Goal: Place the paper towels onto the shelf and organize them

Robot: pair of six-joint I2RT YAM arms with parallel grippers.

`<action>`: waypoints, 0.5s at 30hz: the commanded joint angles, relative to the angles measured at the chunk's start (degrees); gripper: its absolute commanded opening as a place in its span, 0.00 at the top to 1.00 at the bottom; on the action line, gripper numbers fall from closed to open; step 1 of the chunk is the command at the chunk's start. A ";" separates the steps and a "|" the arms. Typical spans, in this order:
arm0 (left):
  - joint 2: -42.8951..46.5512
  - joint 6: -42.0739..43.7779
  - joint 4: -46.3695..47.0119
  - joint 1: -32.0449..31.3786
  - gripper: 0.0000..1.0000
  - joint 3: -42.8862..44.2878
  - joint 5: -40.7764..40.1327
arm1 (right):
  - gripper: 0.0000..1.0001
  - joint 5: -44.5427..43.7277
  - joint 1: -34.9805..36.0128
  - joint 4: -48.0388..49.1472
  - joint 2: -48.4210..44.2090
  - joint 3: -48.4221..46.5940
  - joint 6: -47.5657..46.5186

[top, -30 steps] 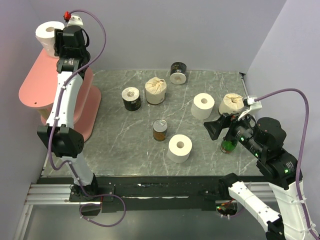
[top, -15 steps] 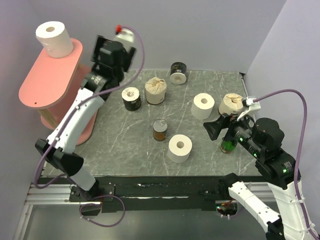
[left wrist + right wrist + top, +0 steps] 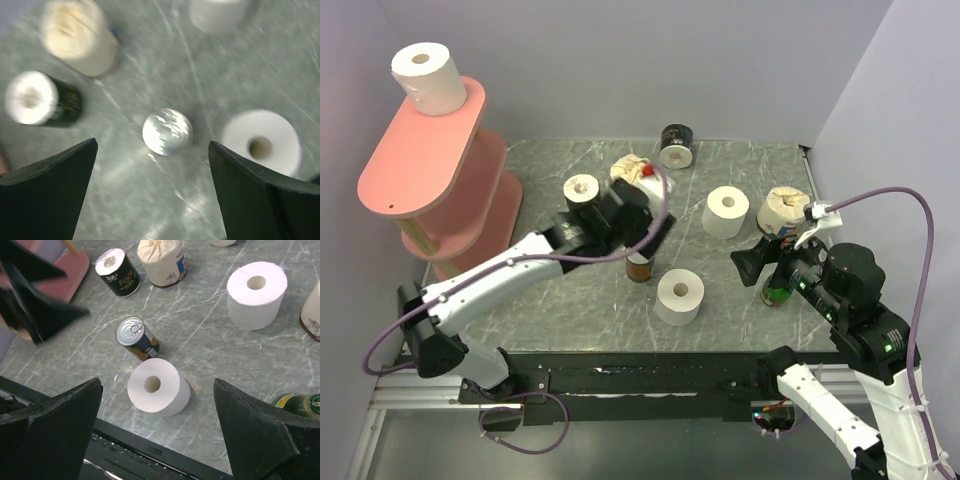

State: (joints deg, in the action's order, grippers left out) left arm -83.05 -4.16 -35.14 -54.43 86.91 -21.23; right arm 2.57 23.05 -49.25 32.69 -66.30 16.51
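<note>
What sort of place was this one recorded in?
Probably a robot lab cell, not a home: plain lilac walls box in a marbled table, two arms are bolted to a rail at its edge, and loose rolls look staged.

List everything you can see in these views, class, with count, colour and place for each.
white rolls: three, white; one on the shelf's top board, two on the table
black-wrapped rolls: two, black; far half of the table
cream-wrapped rolls: two, cream; one far centre, one at the right
shelf: one, pink; left of the table
tin can: one, brown with a silver top; table centre
green bottle: one, green; right side, partly hidden
table: one, grey marbled
left gripper: open, above the tin can
right gripper: open, by the green bottle
</note>
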 commanded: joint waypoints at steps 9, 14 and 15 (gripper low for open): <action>-12.31 -17.27 -1.34 -9.55 0.10 0.80 0.93 | 0.00 -1.78 -0.02 0.65 -3.51 -0.05 -0.78; -15.21 -23.34 -1.51 -9.64 0.16 0.89 1.81 | 0.01 -2.48 -0.02 -0.14 -4.30 -0.23 -1.22; -15.83 -24.65 -1.69 -9.64 0.17 0.80 1.64 | 0.00 -2.48 -0.02 -0.23 -4.39 -0.23 -1.13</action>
State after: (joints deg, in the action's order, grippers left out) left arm -98.10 -21.78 -36.71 -63.94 85.25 -19.33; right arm 1.34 23.05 -49.39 31.22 -66.04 16.01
